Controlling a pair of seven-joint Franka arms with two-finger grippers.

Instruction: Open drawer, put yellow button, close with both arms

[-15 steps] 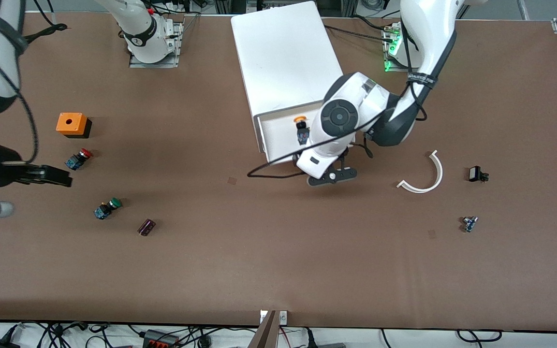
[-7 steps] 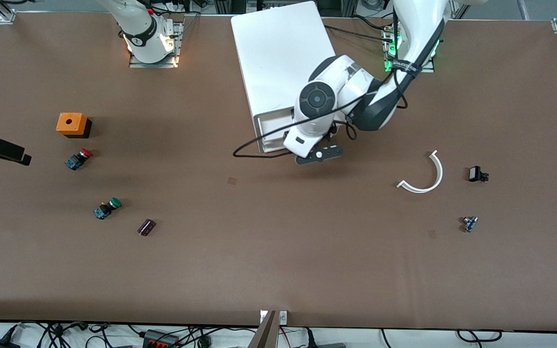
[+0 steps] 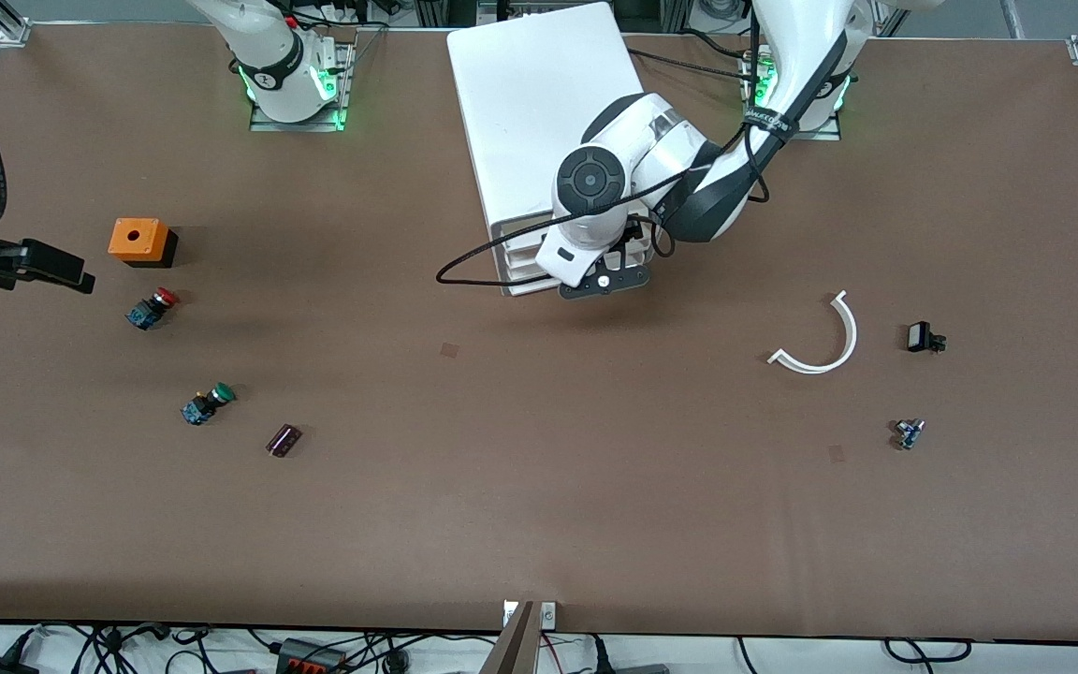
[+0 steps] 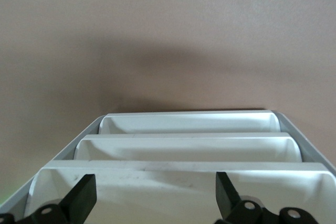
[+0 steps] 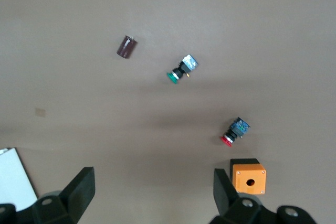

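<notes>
Brown table (image 3: 539,487), white cabinet (image 3: 539,94), scattered small parts

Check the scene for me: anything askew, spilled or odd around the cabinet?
Nothing stands out. The cabinet sits upright, its three drawer fronts lined up and shut. The left gripper, open, is at the top drawer. The right gripper, open, waits above the table near the orange box.
</notes>
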